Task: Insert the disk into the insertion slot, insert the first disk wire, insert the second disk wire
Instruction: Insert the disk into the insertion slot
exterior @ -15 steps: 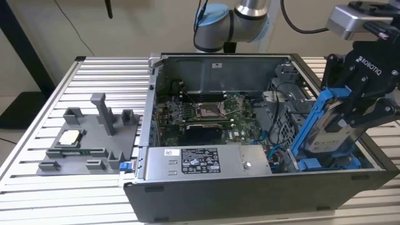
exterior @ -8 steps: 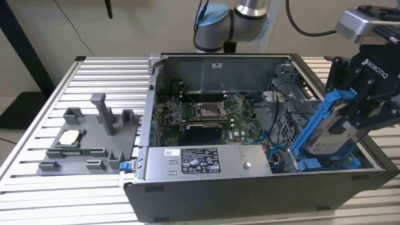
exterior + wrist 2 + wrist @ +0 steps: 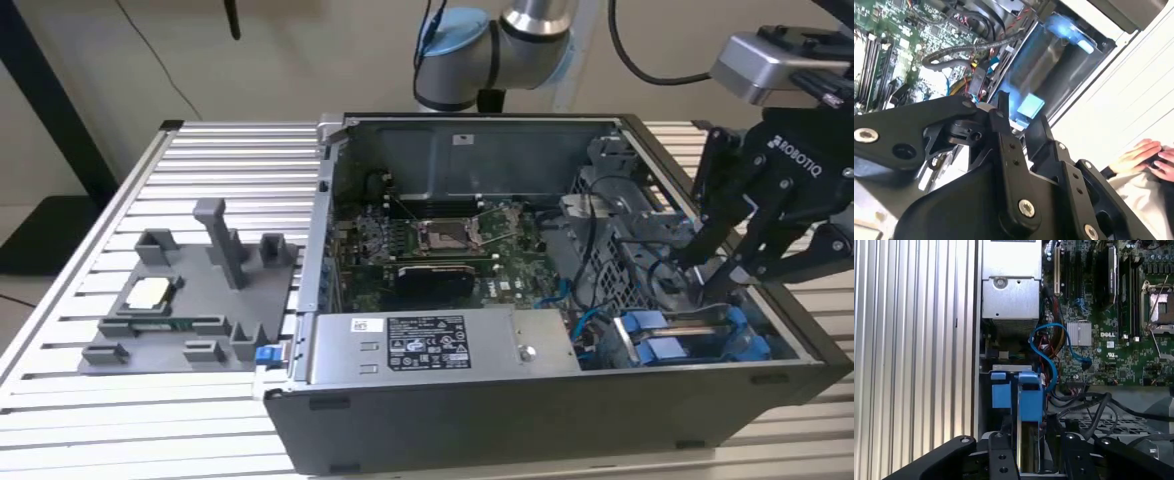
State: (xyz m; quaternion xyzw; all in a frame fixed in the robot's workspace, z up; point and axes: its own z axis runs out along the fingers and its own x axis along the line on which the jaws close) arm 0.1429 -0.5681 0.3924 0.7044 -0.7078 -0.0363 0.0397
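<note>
One step of three looks done: gripper [image 3: 714, 285], part open, holds nothing, and disk sits inside slot [image 3: 1089, 65] in the case [image 3: 534, 400], at the exterior view's right. Both wire steps seem left to do.

My hand [image 3: 990, 107] fills the foreground, close to the disk [image 3: 1046, 65], which lies in its blue carrier within the dark insertion slot [image 3: 1093, 57]. Black cables [image 3: 954, 55] cross beside the green motherboard [image 3: 899, 30]. A person's hands [image 3: 1144, 156] rest outside the case.
</note>
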